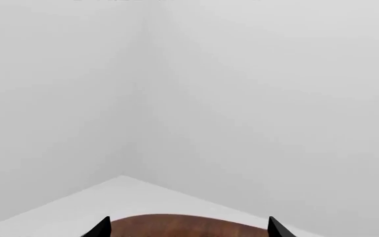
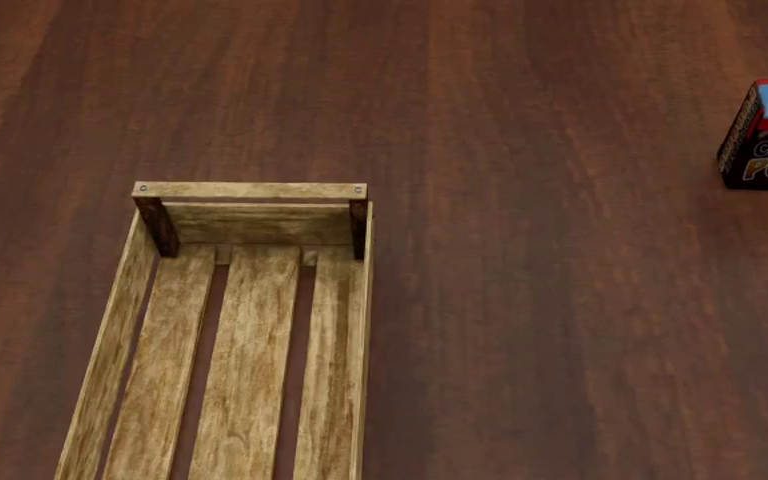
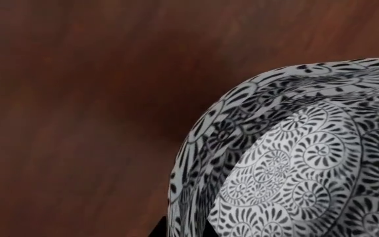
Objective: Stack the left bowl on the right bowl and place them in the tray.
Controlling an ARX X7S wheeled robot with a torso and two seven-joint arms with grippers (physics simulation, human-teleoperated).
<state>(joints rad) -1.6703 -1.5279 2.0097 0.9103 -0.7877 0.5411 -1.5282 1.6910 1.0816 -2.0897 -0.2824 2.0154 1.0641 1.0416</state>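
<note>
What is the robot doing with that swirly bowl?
The right arm's camera sits right over a black-and-white patterned bowl on the brown table. The wooden tray has nothing in it yet, and a pudding box stands off to the side. The left gripper is open and points toward a white wall.

We are seeing even, soft light on the table (image 2: 518, 150), faint shade darkening inside the tray (image 2: 253, 222), the bowl (image 3: 295, 158) looming close and slightly blurred, the left wrist view washing out pale grey.
</note>
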